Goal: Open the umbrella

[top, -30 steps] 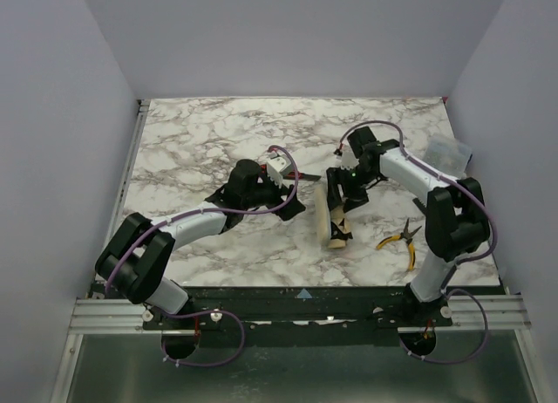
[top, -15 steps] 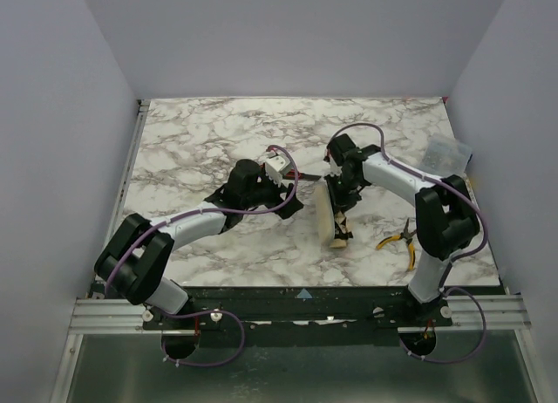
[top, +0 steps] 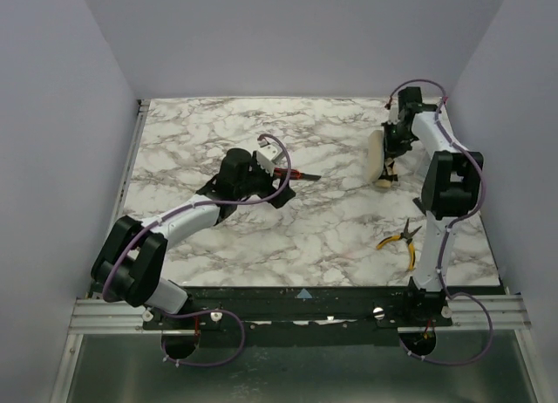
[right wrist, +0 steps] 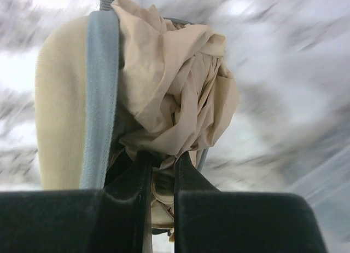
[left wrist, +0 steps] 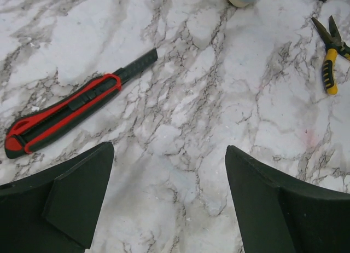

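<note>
Umbrella [top: 376, 154] runs near-to-far, clamped in right hand [right wrist: 162, 171].

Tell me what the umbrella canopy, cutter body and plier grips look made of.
The umbrella canopy looks like thin woven fabric, matte beige: it bunches in soft creases. The cutter body looks like moulded plastic, red on black, faint sheen. The pliers have yellow grips, likely rubbery plastic; the head looks like dark metal.
</note>
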`<state>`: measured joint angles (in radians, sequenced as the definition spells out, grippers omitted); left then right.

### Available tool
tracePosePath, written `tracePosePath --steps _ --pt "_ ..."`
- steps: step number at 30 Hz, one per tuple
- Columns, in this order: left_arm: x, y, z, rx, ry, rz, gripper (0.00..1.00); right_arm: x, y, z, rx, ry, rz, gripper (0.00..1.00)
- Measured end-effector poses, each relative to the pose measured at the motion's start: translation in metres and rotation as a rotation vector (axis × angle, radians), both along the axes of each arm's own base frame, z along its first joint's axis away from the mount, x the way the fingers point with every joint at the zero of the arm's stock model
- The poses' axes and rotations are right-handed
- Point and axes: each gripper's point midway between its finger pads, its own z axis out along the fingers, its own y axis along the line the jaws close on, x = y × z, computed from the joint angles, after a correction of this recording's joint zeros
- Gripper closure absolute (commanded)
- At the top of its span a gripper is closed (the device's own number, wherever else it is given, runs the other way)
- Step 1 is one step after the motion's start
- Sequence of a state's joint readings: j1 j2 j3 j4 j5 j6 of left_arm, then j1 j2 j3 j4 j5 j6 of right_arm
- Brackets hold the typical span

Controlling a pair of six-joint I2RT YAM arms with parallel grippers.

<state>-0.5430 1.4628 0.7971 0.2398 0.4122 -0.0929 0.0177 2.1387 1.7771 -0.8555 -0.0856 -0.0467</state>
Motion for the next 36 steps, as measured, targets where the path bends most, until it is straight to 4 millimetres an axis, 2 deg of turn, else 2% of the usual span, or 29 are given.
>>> tracePosePath --steps 4,8,12,16,19,21,29,36 --pt "0.015 0.004 0.015 -0.009 -0.031 0.023 0.14 0.054 -0.045 0.004 -0.058 -0.093 -0.004 1.00" --pt "0.029 0.009 0.028 -0.016 -0.061 0.043 0.14 0.086 -0.066 0.013 -0.102 -0.162 0.011 1.00" --pt "0.035 0.014 0.031 -0.014 -0.068 0.058 0.14 0.092 -0.070 0.021 -0.122 -0.187 0.038 1.00" --pt "0.036 0.019 0.028 -0.003 -0.057 0.067 0.10 0.092 -0.071 0.024 -0.130 -0.196 0.052 1.00" --pt "0.039 0.020 0.029 0.002 -0.056 0.070 0.07 0.093 -0.071 0.034 -0.133 -0.216 0.056 1.00" --pt "0.041 0.021 0.031 0.002 -0.063 0.073 0.02 0.095 -0.071 0.048 -0.138 -0.248 0.055 1.00" --pt "0.053 0.030 0.043 0.003 -0.074 0.099 0.02 0.106 -0.070 0.129 -0.145 -0.446 0.055 1.00" --pt "0.058 0.041 0.050 0.020 -0.083 0.115 0.02 0.108 -0.047 0.189 -0.034 -0.600 0.082 1.00"
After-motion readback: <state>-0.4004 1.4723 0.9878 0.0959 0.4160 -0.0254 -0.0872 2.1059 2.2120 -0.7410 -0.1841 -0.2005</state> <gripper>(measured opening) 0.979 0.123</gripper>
